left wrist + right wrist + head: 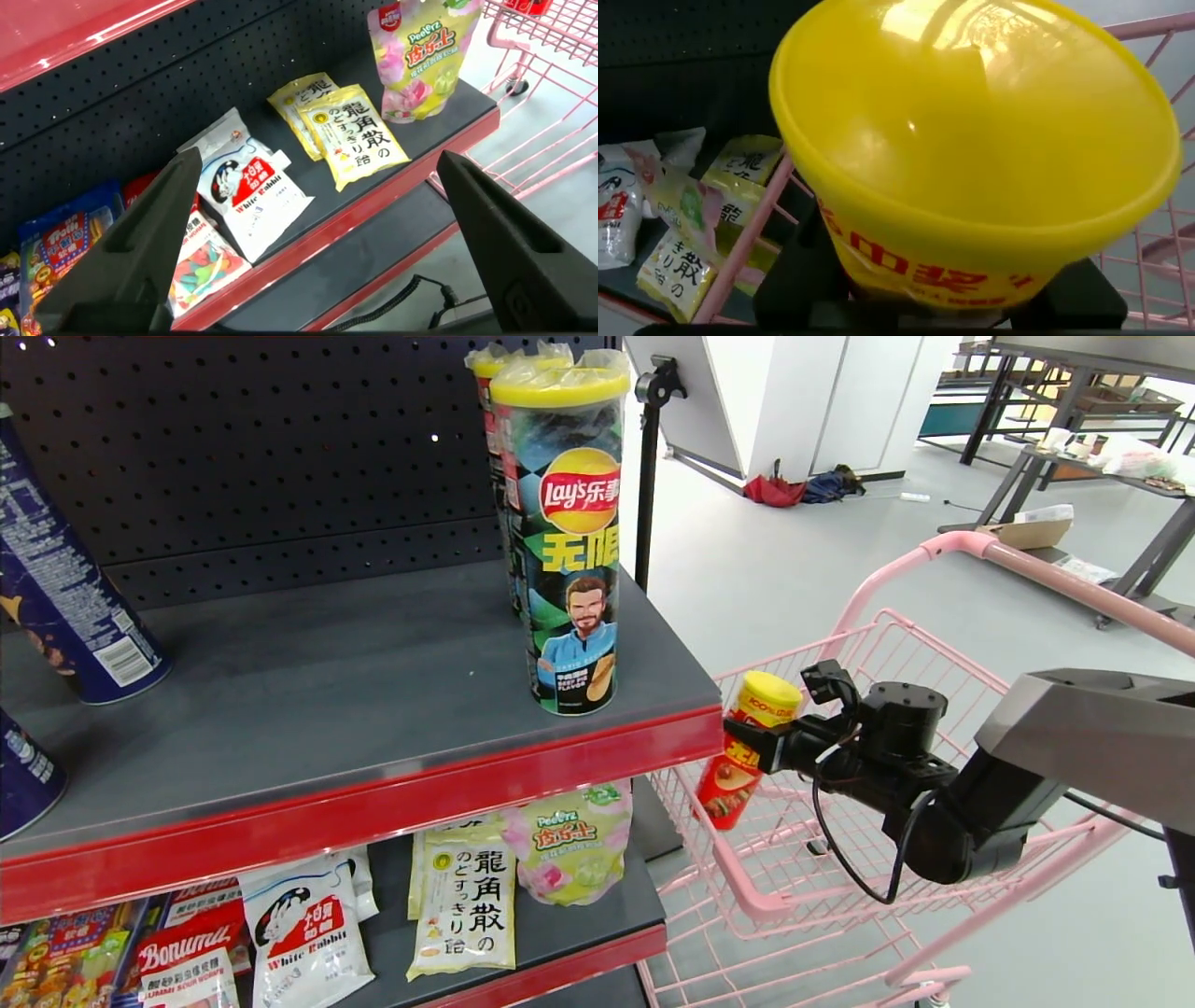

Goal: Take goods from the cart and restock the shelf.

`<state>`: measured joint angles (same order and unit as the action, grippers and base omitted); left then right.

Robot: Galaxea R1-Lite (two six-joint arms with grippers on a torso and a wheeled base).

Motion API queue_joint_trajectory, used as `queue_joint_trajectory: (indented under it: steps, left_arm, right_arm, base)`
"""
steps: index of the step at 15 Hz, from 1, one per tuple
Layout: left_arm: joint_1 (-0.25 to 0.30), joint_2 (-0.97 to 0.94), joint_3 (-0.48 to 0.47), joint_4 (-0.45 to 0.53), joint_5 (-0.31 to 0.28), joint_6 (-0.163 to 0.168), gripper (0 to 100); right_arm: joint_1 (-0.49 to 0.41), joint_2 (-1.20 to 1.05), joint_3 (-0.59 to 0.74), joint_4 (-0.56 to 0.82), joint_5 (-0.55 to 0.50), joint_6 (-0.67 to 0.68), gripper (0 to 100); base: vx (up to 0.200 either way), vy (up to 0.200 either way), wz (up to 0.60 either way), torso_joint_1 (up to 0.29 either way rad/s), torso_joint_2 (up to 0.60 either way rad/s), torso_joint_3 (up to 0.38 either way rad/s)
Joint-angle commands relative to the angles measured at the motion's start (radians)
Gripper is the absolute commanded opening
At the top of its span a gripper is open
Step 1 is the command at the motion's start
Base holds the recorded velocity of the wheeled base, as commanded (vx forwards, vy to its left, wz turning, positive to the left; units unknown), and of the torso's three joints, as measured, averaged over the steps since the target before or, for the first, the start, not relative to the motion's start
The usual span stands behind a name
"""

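My right gripper [761, 747] is clamped on a red can [728, 789] with a yellow lid. It holds the can tilted over the cart [934, 549], just beside the shelf [327, 663] edge. A green can [571, 579] stands upright near that shelf's corner. My left gripper [320, 157] is spread wide before the lower shelf's bags [360, 131].

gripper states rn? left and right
Left gripper: open, empty.
Right gripper: closed on the red chip can.
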<state>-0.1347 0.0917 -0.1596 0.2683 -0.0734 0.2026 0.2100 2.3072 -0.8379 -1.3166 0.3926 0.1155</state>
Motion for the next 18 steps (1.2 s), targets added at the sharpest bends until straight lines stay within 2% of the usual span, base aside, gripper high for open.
queue_joint_trajectory:
  steps: [1, 2, 3, 7, 8, 9, 10, 11, 12, 15, 16, 18]
  left_arm:
    - [0.000, 0.000, 0.000, 0.000, -0.002, 0.000, 100]
    - [0.000, 0.000, 0.000, 0.000, -0.002, 0.000, 100]
    - [0.000, 0.000, 0.002, 0.000, -0.006, 0.000, 100]
    - [0.000, 0.000, 0.000, 0.000, -0.016, 0.000, 100]
    - [0.000, 0.000, 0.002, 0.000, -0.011, -0.002, 100]
    - [0.000, 0.000, 0.000, 0.000, -0.009, -0.005, 100]
    - [0.000, 0.000, 0.000, 0.000, -0.009, -0.009, 100]
    - [0.000, 0.000, 0.000, 0.000, -0.016, -0.005, 100]
    - [0.000, 0.000, 0.000, 0.000, -0.012, -0.005, 100]
    - [0.000, 0.005, 0.000, 0.000, -0.005, -0.008, 100]
    - [0.000, 0.003, 0.000, 0.000, -0.005, -0.009, 100]
    - [0.000, 0.000, 0.002, 0.000, -0.005, -0.011, 100]
  right_arm:
    - [0.005, -0.117, 0.049, 0.008, -0.044, -0.002, 0]
    - [0.002, -0.152, 0.066, 0.016, -0.047, -0.004, 0]
    - [-0.011, -0.281, 0.117, 0.076, -0.052, -0.022, 0]
    - [-0.064, -0.683, 0.125, 0.427, -0.067, -0.105, 0]
    - [-0.100, -0.874, 0.117, 0.657, -0.083, -0.149, 0]
    - [-0.112, -0.957, 0.106, 0.770, -0.090, -0.155, 0]
    - [-0.133, -1.120, 0.072, 0.996, -0.136, -0.158, 0]
    - [-0.178, -1.272, 0.023, 1.228, -0.228, -0.183, 0]
    - [-0.184, -1.388, 0.005, 1.389, -0.254, -0.195, 0]
    - [-0.235, -1.652, 0.029, 1.659, -0.288, -0.203, 0]
    - [-0.259, -1.703, 0.045, 1.699, -0.299, -0.212, 0]
    - [-0.317, -1.764, 0.126, 1.686, -0.385, -0.235, 0]
  base:
    - [0.000, 0.000, 0.00, 0.000, 0.00, 0.000]
    - [0.000, 0.000, 0.00, 0.000, 0.00, 0.000]
    - [0.000, 0.000, 0.00, 0.000, 0.00, 0.000]
    - [0.000, 0.000, 0.00, 0.000, 0.00, 0.000]
    - [0.000, 0.000, 0.00, 0.000, 0.00, 0.000]
    - [0.000, 0.000, 0.00, 0.000, 0.00, 0.000]
    - [0.000, 0.000, 0.00, 0.000, 0.00, 0.000]
    - [0.000, 0.000, 0.00, 0.000, 0.00, 0.000]
    - [0.000, 0.000, 0.00, 0.000, 0.00, 0.000]
    - [0.000, 0.000, 0.00, 0.000, 0.00, 0.000]
    - [0.000, 0.000, 0.00, 0.000, 0.00, 0.000]
    - [0.000, 0.000, 0.00, 0.000, 0.00, 0.000]
